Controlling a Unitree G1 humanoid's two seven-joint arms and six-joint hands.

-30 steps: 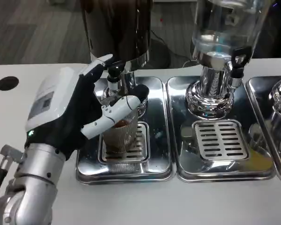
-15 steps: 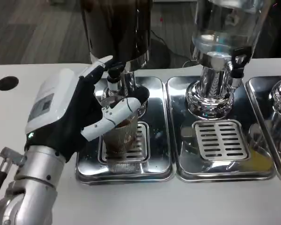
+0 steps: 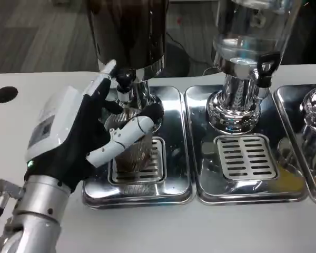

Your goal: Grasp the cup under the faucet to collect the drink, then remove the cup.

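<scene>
Fingers [image 3: 127, 132] of left hand [image 3: 76, 137] opening by clear ribbed glass cup [image 3: 132, 153], which stands on shiny steel drip tray [image 3: 171, 190], under black faucet [image 3: 124, 84] of dark dispenser [image 3: 129, 31].

Left hand [image 3: 79, 139] raised from its silver forearm — fingers curled forward.

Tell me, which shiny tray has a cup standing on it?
The leftmost tray, below the dark drink tank. A ribbed clear cup stands on its grate with the left hand opening by it. The middle tray has only a bare grate.
</scene>
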